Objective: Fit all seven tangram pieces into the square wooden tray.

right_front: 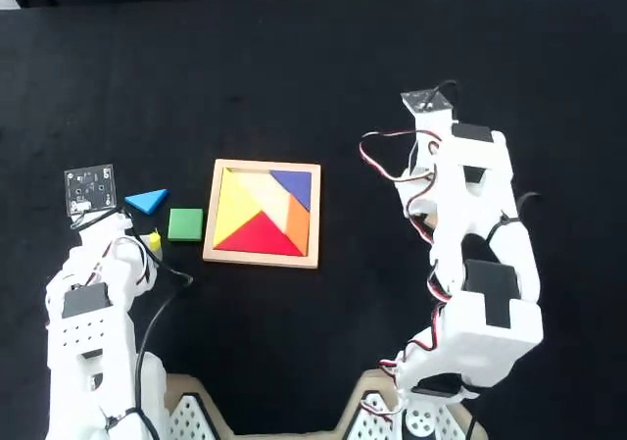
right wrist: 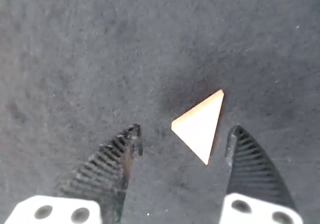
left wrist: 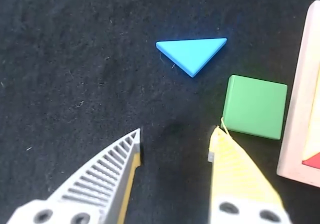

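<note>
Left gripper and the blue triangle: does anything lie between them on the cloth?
Nothing. In the left wrist view the stretch from the left gripper to the blue triangle is bare black cloth; the green square lies off to one side.

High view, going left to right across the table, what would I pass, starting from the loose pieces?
blue triangle → green square → wooden tray → right arm

High camera looking down on whole table (right_front: 294,87), wrist cameras close above it, high and left sharing green square (left wrist: 255,106).
</note>
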Action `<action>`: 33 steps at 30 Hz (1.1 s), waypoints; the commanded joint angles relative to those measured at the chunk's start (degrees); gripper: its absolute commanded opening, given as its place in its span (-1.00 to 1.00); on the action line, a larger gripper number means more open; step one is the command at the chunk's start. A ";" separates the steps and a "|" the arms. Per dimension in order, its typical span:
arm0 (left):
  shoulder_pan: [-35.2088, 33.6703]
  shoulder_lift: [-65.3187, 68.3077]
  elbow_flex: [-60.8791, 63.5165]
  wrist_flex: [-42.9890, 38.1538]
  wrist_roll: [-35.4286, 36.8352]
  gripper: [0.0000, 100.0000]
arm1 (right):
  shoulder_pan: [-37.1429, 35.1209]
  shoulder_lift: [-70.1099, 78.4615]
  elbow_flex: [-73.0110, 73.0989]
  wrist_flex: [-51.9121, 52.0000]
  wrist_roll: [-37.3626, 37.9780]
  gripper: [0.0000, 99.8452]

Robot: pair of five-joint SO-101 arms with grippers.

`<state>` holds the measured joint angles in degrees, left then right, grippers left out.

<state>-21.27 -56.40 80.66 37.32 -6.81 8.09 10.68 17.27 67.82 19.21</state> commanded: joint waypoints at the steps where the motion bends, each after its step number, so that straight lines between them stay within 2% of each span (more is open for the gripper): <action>1: 0.31 -0.88 -0.22 -0.88 -0.18 -0.55 | -0.62 -0.22 -0.31 -0.79 -0.09 -0.46; 10: 0.40 -0.88 -0.22 -0.88 -0.26 -0.55 | 1.14 7.87 -1.10 -4.75 0.00 -0.46; 16: 0.57 -0.88 -0.13 -0.88 -0.35 -0.55 | 3.08 8.13 -2.51 -4.04 0.53 -0.46; 23: 0.57 -0.88 -0.13 -0.88 -0.35 -0.55 | 3.08 8.40 -2.33 -3.96 4.04 -0.68; 33: 0.66 -0.88 -0.13 -0.88 -0.44 -0.55 | 3.08 8.48 -2.33 -3.96 4.04 -0.69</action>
<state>-21.27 -56.40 80.66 37.32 -6.81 11.08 18.59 15.78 64.31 22.55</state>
